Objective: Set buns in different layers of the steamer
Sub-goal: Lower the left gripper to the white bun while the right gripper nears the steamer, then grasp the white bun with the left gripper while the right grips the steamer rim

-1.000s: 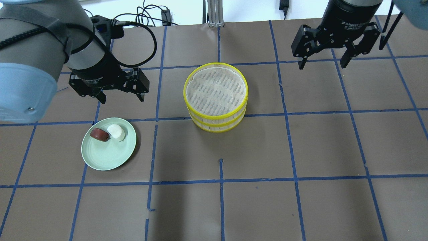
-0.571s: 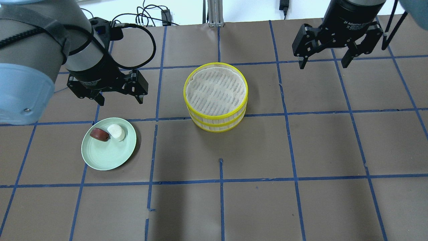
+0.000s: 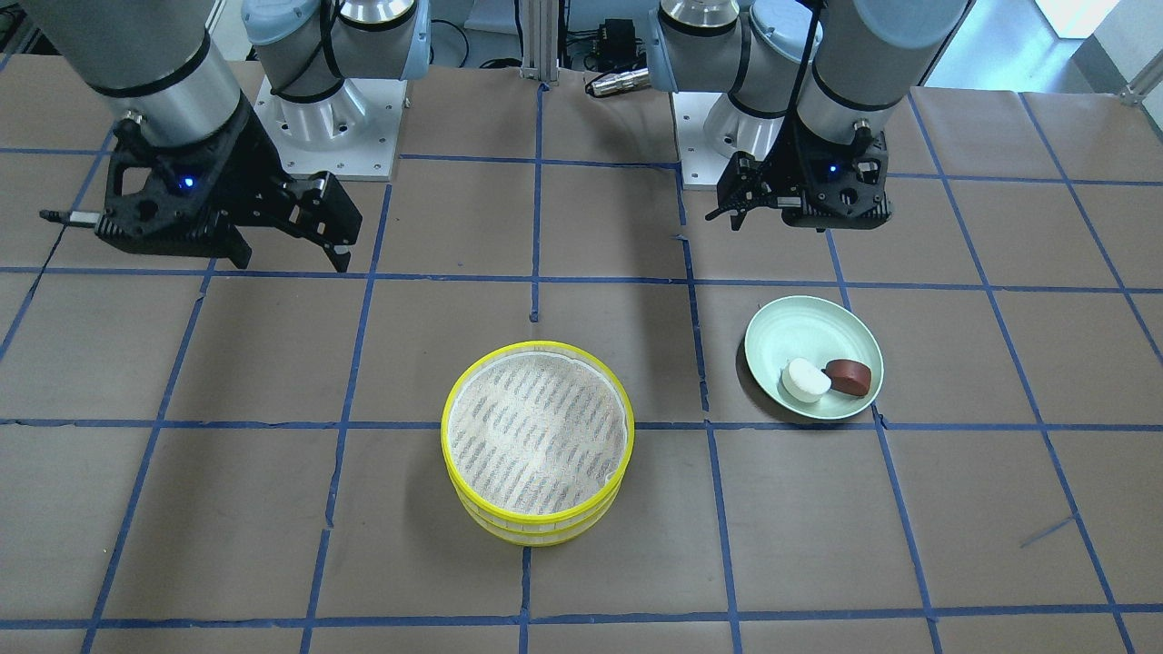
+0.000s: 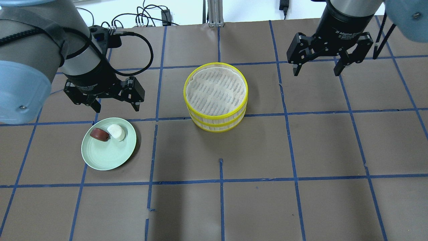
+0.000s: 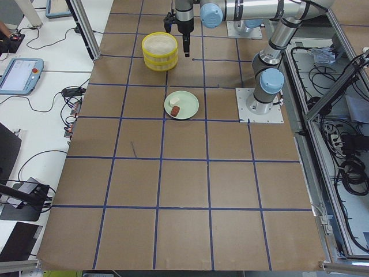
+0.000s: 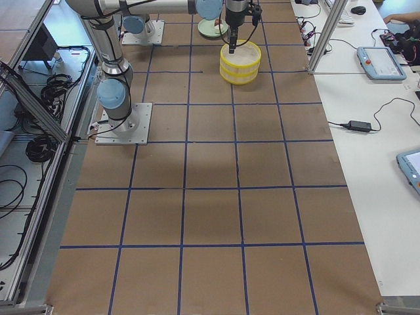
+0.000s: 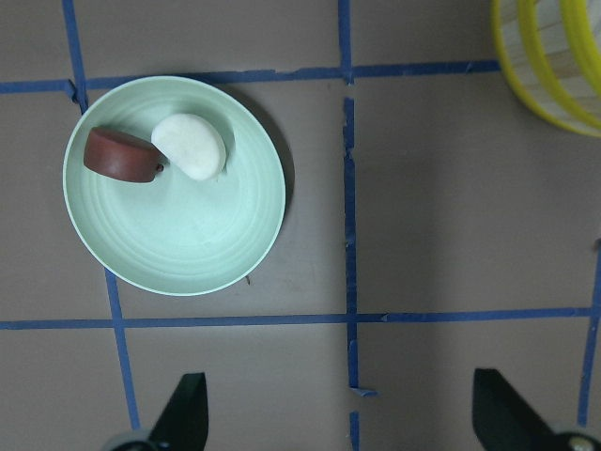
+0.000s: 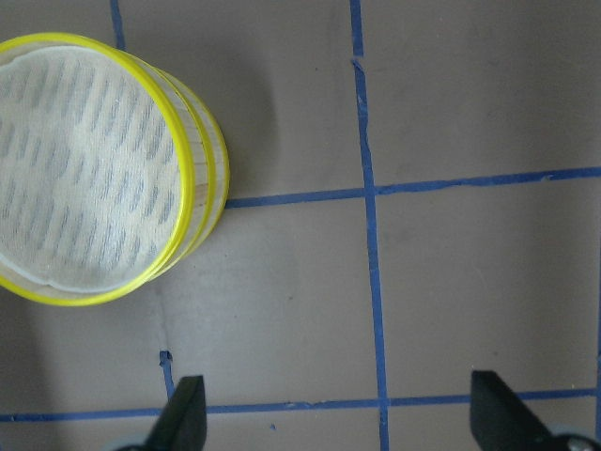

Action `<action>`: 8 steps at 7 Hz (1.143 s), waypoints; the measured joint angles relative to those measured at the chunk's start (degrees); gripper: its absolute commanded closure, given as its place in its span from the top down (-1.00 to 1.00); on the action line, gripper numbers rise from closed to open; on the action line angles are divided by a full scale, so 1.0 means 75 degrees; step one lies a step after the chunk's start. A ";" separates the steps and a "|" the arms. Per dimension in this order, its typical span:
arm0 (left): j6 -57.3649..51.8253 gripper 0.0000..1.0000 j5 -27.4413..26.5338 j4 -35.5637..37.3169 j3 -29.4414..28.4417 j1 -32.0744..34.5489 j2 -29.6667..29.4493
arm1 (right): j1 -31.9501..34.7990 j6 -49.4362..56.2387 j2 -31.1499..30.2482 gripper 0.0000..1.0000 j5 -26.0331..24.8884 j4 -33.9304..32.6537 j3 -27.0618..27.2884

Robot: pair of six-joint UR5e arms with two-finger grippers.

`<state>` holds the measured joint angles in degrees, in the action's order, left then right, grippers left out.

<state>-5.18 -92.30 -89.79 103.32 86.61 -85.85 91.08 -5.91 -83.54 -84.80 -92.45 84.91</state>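
Observation:
The white bun (image 4: 116,132) and the reddish-brown bun (image 4: 99,134) lie side by side on the pale green plate (image 4: 103,160). They also show in the left wrist view: white bun (image 7: 190,147), reddish-brown bun (image 7: 119,154). The two steamer layers (image 4: 217,121) stand stacked at the table's middle, and the top mesh holds nothing. My left gripper (image 4: 117,108) is open and empty, in the air just behind the plate. My right gripper (image 4: 316,72) is open and empty, to the right of and behind the steamer (image 8: 202,160).
The brown table carries a grid of blue tape lines (image 4: 220,180). Cables (image 4: 147,13) and a metal post lie at the far edge. The robot bases (image 3: 327,118) stand behind the work area.
My left gripper has moved closer to the plate. My right gripper has shifted slightly left, toward the steamer. Buns, plate and steamer have not moved.

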 measured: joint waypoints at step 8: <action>-0.1556 1.00 -0.0981 0.3205 0.0666 -0.0941 -0.2695 | 0.1597 -0.1368 0.2815 0.77 -0.0843 -0.3290 -0.0038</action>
<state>-16.85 -99.65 -65.75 108.32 79.55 -106.07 103.06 -16.17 -62.43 -91.12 -117.12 84.62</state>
